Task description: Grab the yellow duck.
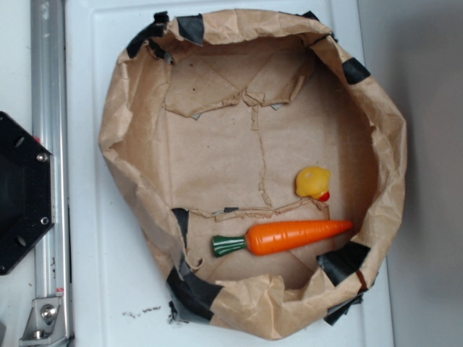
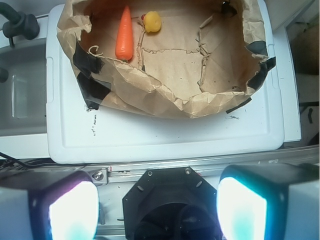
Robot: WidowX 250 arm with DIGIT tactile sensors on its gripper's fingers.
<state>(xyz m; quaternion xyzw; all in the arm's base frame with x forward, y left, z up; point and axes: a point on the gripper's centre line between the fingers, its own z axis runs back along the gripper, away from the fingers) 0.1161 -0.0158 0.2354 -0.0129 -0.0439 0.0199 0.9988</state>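
The yellow duck [image 1: 313,182] lies inside the brown paper-lined bin [image 1: 137,94], at its right side, just above the tip of an orange carrot [image 1: 289,236]. In the wrist view the yellow duck [image 2: 152,22] sits at the far top, beside the carrot [image 2: 123,34]. My gripper [image 2: 157,207] is open, its two glowing pads [image 2: 74,212] wide apart with nothing between them. It hangs over the black robot base [image 2: 172,200], far from the bin. The gripper does not show in the exterior view.
The paper bin [image 2: 150,95] has crumpled walls patched with black tape [image 1: 343,262]. It rests on a white lid [image 2: 150,135]. A metal rail [image 1: 49,144] and the black base [image 1: 18,195] stand at the left.
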